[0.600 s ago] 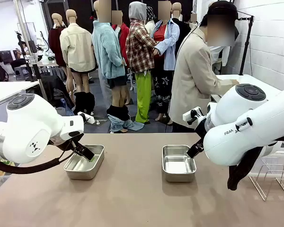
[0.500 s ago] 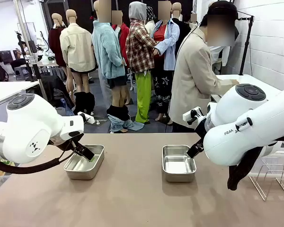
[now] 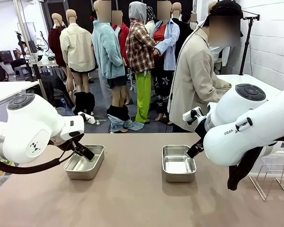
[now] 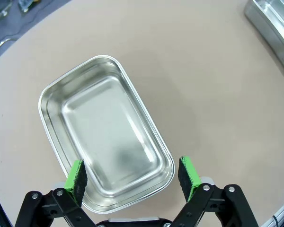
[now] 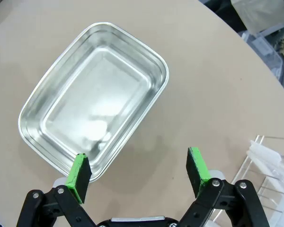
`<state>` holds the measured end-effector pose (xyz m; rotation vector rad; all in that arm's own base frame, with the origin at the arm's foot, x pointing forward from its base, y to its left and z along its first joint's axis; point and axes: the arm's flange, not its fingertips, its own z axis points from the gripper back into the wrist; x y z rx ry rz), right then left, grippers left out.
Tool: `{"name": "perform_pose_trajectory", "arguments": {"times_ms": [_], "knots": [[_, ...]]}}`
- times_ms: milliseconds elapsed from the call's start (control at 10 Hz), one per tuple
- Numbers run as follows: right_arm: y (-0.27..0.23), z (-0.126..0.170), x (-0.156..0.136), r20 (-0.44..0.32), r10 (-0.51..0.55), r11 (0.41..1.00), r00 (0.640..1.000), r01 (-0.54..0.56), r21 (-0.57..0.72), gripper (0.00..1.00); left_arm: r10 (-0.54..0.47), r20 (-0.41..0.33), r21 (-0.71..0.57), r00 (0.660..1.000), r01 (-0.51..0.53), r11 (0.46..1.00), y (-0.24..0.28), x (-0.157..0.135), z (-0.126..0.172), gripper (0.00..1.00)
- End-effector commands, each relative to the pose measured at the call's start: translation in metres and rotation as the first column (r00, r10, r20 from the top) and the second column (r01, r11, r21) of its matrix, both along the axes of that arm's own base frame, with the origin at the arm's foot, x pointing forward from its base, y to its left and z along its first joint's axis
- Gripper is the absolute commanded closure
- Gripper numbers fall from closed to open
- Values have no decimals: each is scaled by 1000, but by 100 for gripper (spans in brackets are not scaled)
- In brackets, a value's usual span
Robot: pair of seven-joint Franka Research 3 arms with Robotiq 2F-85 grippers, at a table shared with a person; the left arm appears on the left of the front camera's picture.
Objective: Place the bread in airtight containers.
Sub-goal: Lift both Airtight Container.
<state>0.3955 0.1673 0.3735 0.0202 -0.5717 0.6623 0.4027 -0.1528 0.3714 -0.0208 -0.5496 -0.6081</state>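
Shiny steel rounded-rectangular tin [image 4: 104, 137], empty, just ahead of my left hand [image 4: 132, 172], spread wide. Second empty steel tin [image 5: 94, 109] ahead of my right hand [image 5: 139, 170], equally wide.

a person [image 3: 194, 80] stands beyond the table [image 3: 132, 198], wire rack [image 3: 273, 172] alongside.

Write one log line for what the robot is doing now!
left hand: open, over left tin | right hand: open, over edge of right tin | both tins: empty, uncovered
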Motion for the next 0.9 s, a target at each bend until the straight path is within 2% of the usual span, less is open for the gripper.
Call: {"name": "perform_pose_trajectory", "arguments": {"times_ms": [0,300,400,500,600,800], "knots": [[0,0,0,0,0,1000,1000,0,0,0,3,0,-1,1000,-3,1000,1,0,0,0],[0,0,0,0,0,1000,1000,0,0,0,3,0,-1,1000,-3,1000,1,0,0,0],[11,5,10,-7,-68,998,998,68,9,0,0,0,0,1000,0,1000,0,0,0,0],[17,11,19,-38,-71,997,997,72,33,0,-2,19,7,1000,1,1000,-2,3,16,0],[13,24,18,-27,-65,995,998,67,76,0,29,53,29,998,-30,999,2,0,33,0],[-12,59,12,71,-170,981,983,163,103,0,63,140,41,988,-69,997,27,-5,83,0]]}}
